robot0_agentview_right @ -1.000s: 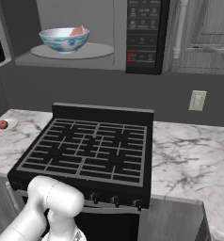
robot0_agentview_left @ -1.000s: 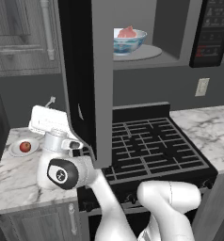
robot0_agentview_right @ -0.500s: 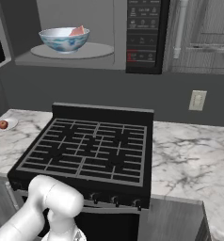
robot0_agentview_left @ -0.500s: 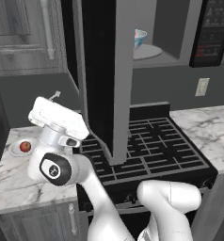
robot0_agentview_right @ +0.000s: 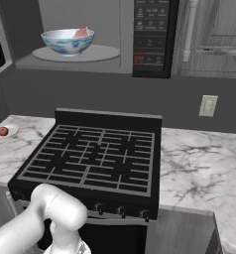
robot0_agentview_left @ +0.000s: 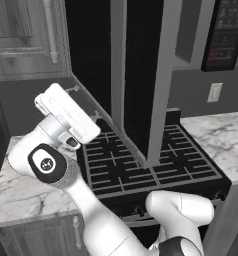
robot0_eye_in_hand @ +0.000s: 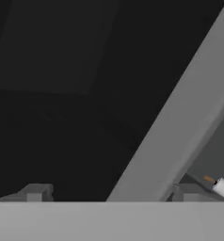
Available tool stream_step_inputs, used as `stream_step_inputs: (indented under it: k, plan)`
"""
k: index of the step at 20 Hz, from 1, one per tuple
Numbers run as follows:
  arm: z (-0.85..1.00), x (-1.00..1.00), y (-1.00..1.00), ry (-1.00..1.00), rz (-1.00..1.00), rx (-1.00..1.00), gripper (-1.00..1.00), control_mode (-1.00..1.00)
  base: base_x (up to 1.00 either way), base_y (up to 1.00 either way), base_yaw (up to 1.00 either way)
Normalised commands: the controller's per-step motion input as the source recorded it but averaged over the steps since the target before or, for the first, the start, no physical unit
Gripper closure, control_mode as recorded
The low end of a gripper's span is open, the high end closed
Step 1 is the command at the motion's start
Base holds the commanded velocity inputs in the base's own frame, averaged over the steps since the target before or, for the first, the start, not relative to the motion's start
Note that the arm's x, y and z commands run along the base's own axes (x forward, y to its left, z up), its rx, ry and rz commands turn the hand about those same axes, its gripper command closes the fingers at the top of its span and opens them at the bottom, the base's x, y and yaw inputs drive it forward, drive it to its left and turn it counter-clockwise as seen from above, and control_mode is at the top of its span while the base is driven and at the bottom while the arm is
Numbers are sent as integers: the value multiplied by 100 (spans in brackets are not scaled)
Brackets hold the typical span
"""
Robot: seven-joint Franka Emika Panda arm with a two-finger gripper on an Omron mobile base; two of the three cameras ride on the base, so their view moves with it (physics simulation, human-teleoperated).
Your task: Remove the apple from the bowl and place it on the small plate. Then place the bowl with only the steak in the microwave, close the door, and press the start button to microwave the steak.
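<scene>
Room: a marble tabletop [robot0_agentview_right: 199,158] lies on both sides of a black stove [robot0_agentview_right: 92,158], with the microwave [robot0_agentview_right: 90,37] above it.
Tool: the tool [robot0_eye_in_hand: 111,195] is released, jaws spread wide, gripping nothing; it sits close against the door [robot0_agentview_left: 141,75] (dark glass and grey frame).
Bowl: the bowl [robot0_agentview_right: 67,41] stands on the turntable [robot0_agentview_right: 105,53] inside the microwave, with the steak [robot0_agentview_right: 82,32] in it.
Apple: the apple [robot0_agentview_right: 3,131] rests on the small plate [robot0_agentview_right: 11,130], far left on the tabletop.
In the way: the half-swung door stands in front of the microwave opening in the left base view.
</scene>
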Motion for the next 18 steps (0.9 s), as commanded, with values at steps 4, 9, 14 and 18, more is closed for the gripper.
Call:
stream_step_inputs:
  k: [4,9,14,18]
  plan:
    - [36,0,-72,-8,13,46,-100,-100,0,0,0]
    - [22,21,-87,-6,10,43,-100,-100,0,0,0]
    - [5,46,-86,-5,11,35,-100,-100,0,0,0]
    - [4,59,-74,-5,11,29,-100,-100,0,0,0]
